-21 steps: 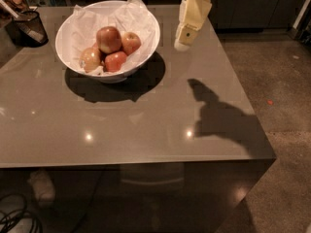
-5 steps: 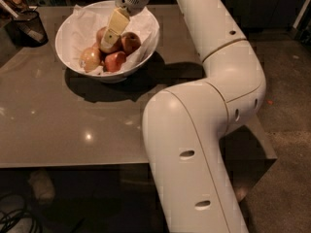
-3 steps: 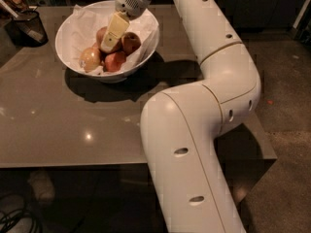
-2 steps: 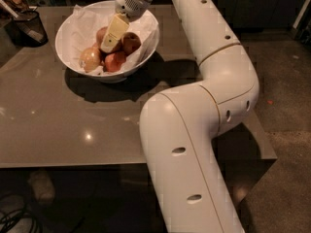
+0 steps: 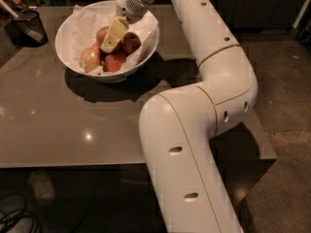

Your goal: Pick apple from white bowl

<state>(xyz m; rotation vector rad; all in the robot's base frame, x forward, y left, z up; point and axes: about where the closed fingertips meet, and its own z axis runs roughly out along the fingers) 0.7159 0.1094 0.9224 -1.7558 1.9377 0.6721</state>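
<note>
The white bowl (image 5: 62,53), lined with crumpled white paper, stands at the back left of the table. It holds several apples. The large deep red-brown apple (image 5: 101,34) lies at the back of the pile, partly hidden by my gripper (image 5: 110,43). The gripper reaches down into the bowl from above and its cream tip rests at that apple's right side. A pale yellowish apple (image 5: 91,58) lies front left. A brighter red apple (image 5: 115,61) lies in front and another (image 5: 132,42) at the right.
A small dark mesh cup (image 5: 29,27) stands at the table's back left corner. My white arm (image 5: 204,106) arches over the right half of the grey table (image 5: 58,130). Cables (image 5: 14,220) lie on the floor at front left.
Seven seconds ago the gripper hung to the right of the bowl; it has since moved left and down into it. Over the last second it has stayed almost still among the apples.
</note>
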